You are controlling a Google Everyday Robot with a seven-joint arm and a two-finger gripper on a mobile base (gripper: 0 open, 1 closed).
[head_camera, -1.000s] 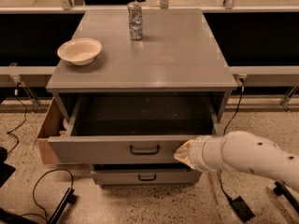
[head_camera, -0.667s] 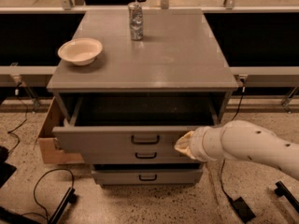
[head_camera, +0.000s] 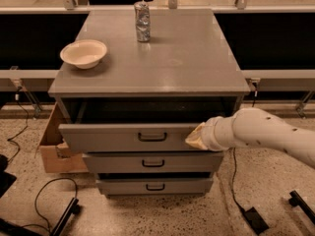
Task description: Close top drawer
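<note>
Camera view: a bowl [head_camera: 83, 53] sits near the counter's [head_camera: 172, 68] left edge, with a can [head_camera: 142, 22] by the back edge. Under the front edge the top drawer [head_camera: 118, 137] stands partly out. The gripper [head_camera: 196, 138] rests against its front, right of the handle; whether it grasps anything I cannot tell. Best to push straight back, since off-centre pressure may skew it.

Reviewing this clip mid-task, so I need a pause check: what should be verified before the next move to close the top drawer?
1. The gripper is at the top drawer front, right of the handle: ok.
2. Top drawer shut: not ok, partly open.
3. Drawer interior free of obstructions: cannot tell, dark.
4. The bowl and can stand on the cabinet top, back from its front edge: ok.
</note>
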